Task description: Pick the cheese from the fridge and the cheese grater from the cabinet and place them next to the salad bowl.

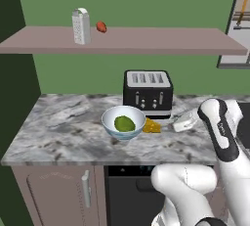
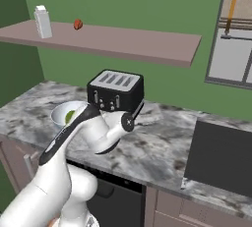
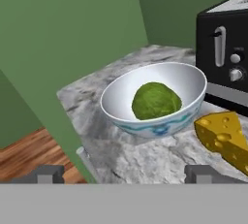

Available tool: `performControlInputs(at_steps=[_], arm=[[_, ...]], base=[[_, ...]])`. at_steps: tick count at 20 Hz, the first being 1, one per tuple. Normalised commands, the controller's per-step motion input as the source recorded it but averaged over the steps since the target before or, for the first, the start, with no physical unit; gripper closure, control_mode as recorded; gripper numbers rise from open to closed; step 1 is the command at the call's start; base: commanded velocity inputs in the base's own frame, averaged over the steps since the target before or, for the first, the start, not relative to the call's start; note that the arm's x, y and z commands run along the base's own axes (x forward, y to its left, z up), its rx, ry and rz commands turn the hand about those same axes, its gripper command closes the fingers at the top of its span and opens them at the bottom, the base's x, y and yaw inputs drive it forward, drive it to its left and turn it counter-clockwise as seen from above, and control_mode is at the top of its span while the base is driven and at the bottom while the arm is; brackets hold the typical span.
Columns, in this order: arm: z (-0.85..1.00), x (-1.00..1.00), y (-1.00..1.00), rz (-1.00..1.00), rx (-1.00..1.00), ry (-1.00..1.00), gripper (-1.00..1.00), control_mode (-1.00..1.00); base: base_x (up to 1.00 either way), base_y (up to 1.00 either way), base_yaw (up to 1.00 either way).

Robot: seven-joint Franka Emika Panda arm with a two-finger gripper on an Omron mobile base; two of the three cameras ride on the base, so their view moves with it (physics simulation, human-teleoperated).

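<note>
Resting beside the salad bowl [image 1: 123, 123], the cheese [image 1: 151, 126]

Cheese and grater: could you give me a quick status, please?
Fingers open, holding nothing. Cheese on counter beside salad bowl. Cheese grater upright on cabinet shelf, near small red fruit.

Even, shadowless light; slightly soft renders
</note>
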Motion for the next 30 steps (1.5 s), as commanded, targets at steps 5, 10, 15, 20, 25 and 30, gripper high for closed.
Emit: performControlInputs(at_steps=[5,10,15,20,25,30], arm=[[0.53,-0.77,0.05,0.0,-0.02,-0.03,-1.0,-1.0],[0.91,-0.15,0.03,-0.06,-0.1,-0.01,-1.0,-1.0],[0.97,0.0,0.13,-0.04,-0.13,0.23,-1.0,-1.0],[0.69,-0.01,0.14,-0.12,-0.13,0.45,-1.0,-1.0],[0.35,-0.06,0.01,-0.11,-0.01,0.09,-1.0,-1.0],[0.07,-0.08,0.19,0.01,0.01,-0.18,-1.0,-1.0]], base=[[0.0,0.0,0.0],[0.0,0.0,0.0],[0.0,0.0,0.0],[0.0,0.0,0.0],[0.0,0.0,0.0],[0.0,0.0,0.0]])
